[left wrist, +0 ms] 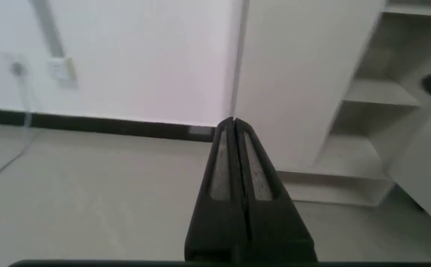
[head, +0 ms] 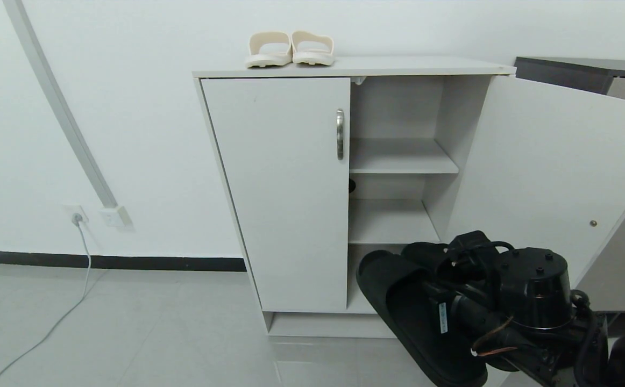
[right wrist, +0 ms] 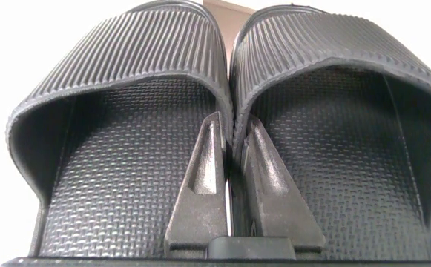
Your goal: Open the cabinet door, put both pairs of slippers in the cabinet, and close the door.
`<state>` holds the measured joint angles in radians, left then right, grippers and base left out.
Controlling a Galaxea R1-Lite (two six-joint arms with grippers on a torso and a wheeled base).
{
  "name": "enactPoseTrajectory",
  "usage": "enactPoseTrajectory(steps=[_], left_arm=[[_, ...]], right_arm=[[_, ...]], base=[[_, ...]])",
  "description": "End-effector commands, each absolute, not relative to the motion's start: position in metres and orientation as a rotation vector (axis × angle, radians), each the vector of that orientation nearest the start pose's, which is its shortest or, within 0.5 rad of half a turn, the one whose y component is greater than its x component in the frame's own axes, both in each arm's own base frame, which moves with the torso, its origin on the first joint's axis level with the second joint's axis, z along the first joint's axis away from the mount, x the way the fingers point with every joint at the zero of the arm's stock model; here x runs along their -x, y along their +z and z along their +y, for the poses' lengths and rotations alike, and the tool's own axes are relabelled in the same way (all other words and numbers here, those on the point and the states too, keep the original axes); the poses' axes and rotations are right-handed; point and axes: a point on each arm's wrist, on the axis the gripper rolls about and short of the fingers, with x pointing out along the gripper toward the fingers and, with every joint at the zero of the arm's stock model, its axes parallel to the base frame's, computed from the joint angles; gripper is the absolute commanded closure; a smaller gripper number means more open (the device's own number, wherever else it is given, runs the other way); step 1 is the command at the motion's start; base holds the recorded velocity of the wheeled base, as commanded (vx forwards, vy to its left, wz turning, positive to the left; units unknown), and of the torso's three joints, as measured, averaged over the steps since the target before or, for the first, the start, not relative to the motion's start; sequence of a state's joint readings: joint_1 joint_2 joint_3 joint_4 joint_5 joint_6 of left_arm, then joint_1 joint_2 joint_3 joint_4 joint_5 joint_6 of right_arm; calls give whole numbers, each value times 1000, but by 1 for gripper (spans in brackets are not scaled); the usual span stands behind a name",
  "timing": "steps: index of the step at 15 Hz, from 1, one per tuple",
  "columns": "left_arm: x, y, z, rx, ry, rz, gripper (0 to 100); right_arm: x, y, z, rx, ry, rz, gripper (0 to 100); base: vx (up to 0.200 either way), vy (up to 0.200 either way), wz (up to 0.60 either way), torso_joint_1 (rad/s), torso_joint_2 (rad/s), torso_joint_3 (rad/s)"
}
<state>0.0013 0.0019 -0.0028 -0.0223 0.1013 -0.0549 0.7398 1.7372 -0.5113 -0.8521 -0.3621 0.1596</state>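
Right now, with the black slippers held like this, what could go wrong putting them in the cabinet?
The right gripper pinches only the black slippers' touching inner edges, so one could slip free. The hanging pair may also catch the closed left door or the open right door on entering.

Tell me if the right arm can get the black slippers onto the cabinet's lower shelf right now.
Probably yes. The right door stands wide open, the lower shelf looks bare in its open half, and the right gripper, shut on the black slippers, is just before the opening.
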Motion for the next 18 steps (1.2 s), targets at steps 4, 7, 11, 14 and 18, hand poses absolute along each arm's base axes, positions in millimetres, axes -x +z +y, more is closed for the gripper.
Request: enactPoseTrajectory(steps=[4, 7, 11, 14, 18], left_arm=[[23, 79, 2, 36, 113, -19, 100], [23, 75, -1, -27, -34, 9, 100], [23, 75, 0, 6, -3, 6, 100], [23, 75, 0, 5, -5, 6, 100], [23, 75, 0, 5, -6, 6, 100]], right_arm=[[-199, 119, 184, 46, 378, 342, 100], [-198, 117, 185, 50, 378, 336, 100], [-205, 116, 197, 47, 363, 326, 100], [-232, 113, 221, -16, 233, 291, 100], [-256, 109, 241, -16, 86, 238, 100]], base=[[0, 0, 0, 0, 0, 0], [0, 0, 0, 0, 0, 0], [0, 0, 0, 0, 0, 0], [0, 0, 0, 0, 0, 0], [0, 0, 0, 0, 0, 0]])
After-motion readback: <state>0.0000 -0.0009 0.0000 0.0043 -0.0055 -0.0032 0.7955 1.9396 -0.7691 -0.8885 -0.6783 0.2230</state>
